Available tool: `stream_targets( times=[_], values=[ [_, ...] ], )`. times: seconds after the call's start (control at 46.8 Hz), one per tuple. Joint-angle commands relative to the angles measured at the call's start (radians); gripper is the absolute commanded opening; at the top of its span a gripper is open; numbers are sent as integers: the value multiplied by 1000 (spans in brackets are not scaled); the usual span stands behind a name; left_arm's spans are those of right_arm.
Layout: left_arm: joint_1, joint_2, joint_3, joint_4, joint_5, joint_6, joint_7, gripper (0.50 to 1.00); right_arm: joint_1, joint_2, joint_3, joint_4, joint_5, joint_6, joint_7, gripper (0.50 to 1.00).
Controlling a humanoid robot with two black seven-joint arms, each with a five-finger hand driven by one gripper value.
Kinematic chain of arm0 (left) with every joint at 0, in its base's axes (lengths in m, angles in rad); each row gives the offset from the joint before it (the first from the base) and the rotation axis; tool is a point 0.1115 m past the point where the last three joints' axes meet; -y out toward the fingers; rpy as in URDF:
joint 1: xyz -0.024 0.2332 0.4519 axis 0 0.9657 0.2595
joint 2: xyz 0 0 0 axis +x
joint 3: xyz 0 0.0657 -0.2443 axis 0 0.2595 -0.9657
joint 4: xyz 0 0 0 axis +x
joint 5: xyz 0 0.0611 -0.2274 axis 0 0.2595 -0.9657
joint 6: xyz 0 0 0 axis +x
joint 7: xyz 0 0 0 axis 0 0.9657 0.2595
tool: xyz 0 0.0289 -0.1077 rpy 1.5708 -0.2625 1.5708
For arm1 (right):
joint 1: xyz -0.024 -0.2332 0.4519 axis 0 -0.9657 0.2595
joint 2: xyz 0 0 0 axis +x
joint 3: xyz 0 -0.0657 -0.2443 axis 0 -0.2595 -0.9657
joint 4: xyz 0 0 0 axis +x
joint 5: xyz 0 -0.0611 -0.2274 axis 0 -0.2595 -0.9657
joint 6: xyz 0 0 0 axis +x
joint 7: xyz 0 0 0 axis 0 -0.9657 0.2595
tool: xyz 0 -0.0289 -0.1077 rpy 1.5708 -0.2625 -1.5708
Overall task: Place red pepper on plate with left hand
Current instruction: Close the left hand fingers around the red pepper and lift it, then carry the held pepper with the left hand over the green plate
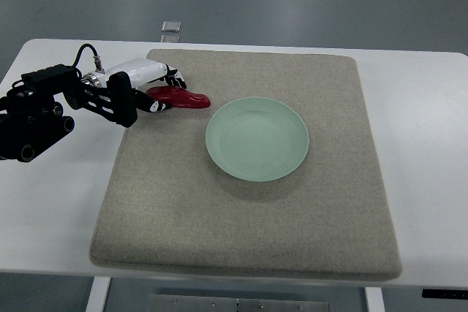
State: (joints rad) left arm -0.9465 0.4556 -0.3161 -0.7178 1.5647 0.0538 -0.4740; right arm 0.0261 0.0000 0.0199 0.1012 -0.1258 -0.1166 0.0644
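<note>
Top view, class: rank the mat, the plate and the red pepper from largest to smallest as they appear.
1. Mat, by far the largest.
2. Plate.
3. Red pepper, smallest, though the left hand grasping it hides one end, so its full length is unclear.

— Supporting surface?
— White rectangular table [424,107], top flat. A beige rectangular felt mat [241,224] lies directly on it, covering the centre.
— Margins?
— Bare white strips at three, nine and twelve o'clock; a narrower one at six.
</note>
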Motion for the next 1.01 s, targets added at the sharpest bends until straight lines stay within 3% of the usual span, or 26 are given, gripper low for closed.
stream_targets(
  times=[0.0,0.193,0.706,0.984],
  values=[
    [-1,0,-1,0,0,0,0,626,0,0,0,0,0,0,0,928],
    [-1,-2,-1,0,0,1,0,500,0,0,0,0,0,0,0,928],
    [-21,-8,-20,-23,-17,57,-37,500,-2,0,0,0,0,0,0,928],
    [-64,-15,-21,-147,-14,54,-51,500,0,0,0,0,0,0,0,928]
  ],
)
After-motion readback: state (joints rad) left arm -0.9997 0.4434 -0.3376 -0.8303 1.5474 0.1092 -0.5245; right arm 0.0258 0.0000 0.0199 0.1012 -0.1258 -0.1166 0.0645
